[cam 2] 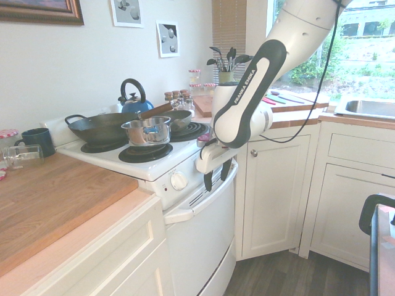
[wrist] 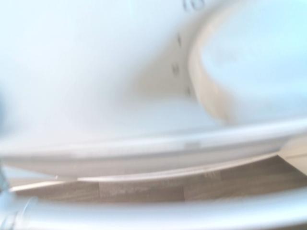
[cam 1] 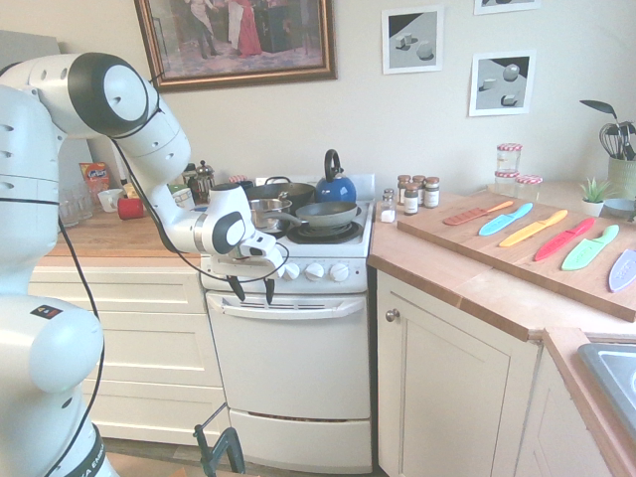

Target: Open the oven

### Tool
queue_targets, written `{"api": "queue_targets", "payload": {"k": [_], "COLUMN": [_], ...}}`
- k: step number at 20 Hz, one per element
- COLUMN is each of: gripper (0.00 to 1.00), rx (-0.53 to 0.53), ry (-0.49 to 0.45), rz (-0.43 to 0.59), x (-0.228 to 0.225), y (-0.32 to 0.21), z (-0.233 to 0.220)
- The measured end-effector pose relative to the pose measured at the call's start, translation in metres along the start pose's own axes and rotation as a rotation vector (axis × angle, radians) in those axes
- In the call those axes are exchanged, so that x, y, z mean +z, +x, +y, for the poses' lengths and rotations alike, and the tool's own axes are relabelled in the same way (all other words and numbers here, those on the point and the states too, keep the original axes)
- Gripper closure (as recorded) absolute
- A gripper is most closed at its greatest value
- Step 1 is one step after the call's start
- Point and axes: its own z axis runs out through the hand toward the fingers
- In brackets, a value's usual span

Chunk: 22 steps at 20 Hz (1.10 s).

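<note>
White arm parts sit closest. My gripper (cam 1: 252, 291) has its two fingers spread, by the handle (cam 1: 288, 309) of the oven (cam 1: 290, 358), under the burners. The door is shut, so all the pulling is left.

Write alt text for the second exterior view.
Gripper, fingers apart and pointing down, at the curved white handle of the closed oven; a steel saucepan, wok and blue kettle stand on the stovetop.
</note>
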Motion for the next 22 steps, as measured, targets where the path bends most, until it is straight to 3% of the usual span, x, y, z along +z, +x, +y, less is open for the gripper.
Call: {"api": "queue_targets", "payload": {"k": [9, 13, 18, 22], "gripper": [0.00, 0.00, 0.00, 0.00], "rx": [0.026, -0.035, -0.135, -0.140], "ry": [-0.001, -0.001, 0.021, -0.051], "rz": [0.001, 0.005, 0.061, -0.021], "x": [0.047, 0.052, 0.049, 0.069], "y": [0.024, 0.028, 0.034, 0.012], "z": [-0.007, 0.003, 0.047, 0.128]}}
